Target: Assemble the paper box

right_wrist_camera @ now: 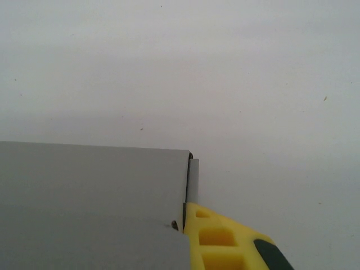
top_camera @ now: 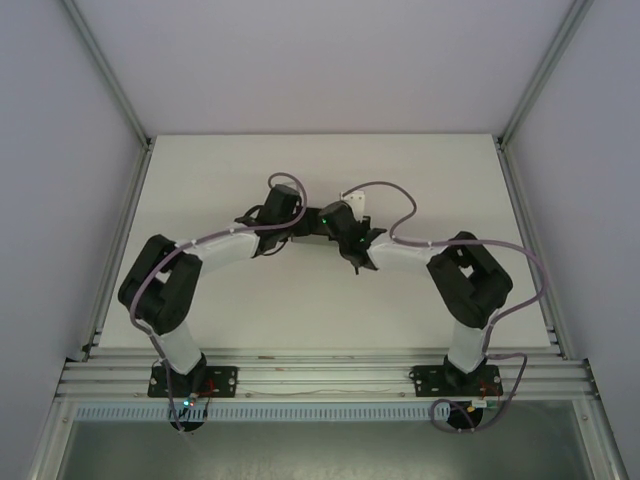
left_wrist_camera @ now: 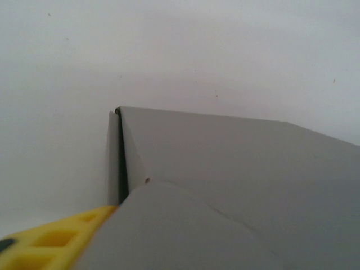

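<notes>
buckling looks likely in the paper box (left_wrist_camera: 236,169) if my left pincer (top_camera: 297,222) and right pincer (top_camera: 345,238), whose closure i cannot tell, push unevenly.

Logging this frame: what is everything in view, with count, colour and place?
plain matte grey thin-card paper box: one, grey, mid-table between the two end effectors, panels folded.
white table: one, white, under the arms.
aluminium rail: one, silver, near table edge, carrying both arm bases.
purple cables: two, purple, along the arms.
left end effector: one, black, yellow finger beside the box.
right end effector: one, black, yellow finger beside the box.
</notes>
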`<state>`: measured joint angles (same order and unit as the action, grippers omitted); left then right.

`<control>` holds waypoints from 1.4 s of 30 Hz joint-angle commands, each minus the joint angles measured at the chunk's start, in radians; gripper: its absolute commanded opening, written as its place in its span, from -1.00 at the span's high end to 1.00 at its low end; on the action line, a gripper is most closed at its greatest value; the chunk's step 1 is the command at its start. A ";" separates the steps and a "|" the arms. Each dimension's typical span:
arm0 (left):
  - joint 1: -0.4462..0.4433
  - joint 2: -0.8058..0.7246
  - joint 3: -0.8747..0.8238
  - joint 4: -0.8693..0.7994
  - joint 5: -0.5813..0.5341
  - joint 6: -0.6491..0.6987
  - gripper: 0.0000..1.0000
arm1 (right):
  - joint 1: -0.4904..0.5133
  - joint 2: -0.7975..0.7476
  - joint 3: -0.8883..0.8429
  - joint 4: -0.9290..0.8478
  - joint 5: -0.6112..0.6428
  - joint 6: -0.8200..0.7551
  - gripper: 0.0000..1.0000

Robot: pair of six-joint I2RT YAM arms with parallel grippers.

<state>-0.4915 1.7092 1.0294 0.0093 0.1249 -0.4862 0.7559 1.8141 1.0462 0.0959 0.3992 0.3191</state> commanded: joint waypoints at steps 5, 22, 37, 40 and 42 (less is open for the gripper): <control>-0.009 -0.158 -0.043 -0.143 -0.021 0.011 -1.00 | 0.019 0.017 -0.100 0.024 0.040 -0.062 0.95; 0.158 -0.109 0.144 -0.267 0.114 -0.033 -1.00 | 0.044 0.028 -0.256 0.196 -0.046 -0.195 0.94; 0.166 0.129 0.136 -0.142 0.363 -0.081 -0.62 | 0.045 0.021 -0.289 0.242 -0.062 -0.191 0.75; 0.165 0.136 0.074 -0.058 0.379 -0.131 -0.45 | 0.046 -0.017 -0.302 0.229 -0.072 -0.181 0.70; 0.165 0.136 0.031 -0.004 0.379 -0.160 -0.32 | 0.045 -0.053 -0.328 0.240 -0.082 -0.170 0.63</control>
<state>-0.3271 1.8324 1.1137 -0.0868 0.4816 -0.5865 0.7959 1.7920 0.7681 0.4500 0.3527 0.1383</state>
